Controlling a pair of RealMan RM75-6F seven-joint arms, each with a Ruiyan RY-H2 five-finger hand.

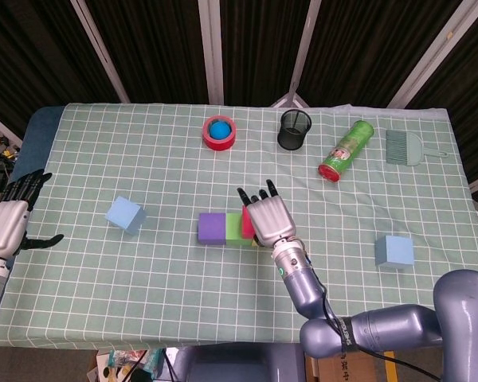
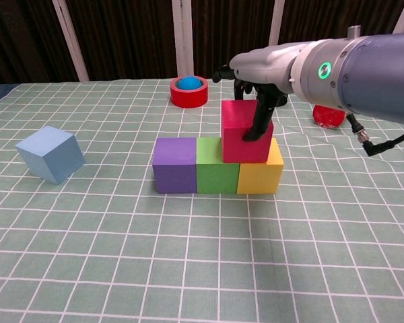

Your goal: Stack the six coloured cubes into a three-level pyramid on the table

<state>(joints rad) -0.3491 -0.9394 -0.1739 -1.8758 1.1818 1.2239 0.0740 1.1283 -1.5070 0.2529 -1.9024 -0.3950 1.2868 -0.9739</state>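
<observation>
Right hand (image 2: 259, 94) pinches the red cube (image 2: 244, 131) atop the row, straddling the green cube (image 2: 217, 168) and yellow cube (image 2: 260, 175); left hand (image 1: 6, 223) hangs spread, far left of the row.

The right arm reaches in from the lower right, its hand (image 1: 268, 222) palm-down with dark fingers (image 2: 262, 124) curled over the red cube (image 2: 244, 134), gripping it; the left hand (image 1: 5, 223) hovers at the table's (image 1: 167, 278) left edge, fingers spread, holding nothing.
</observation>
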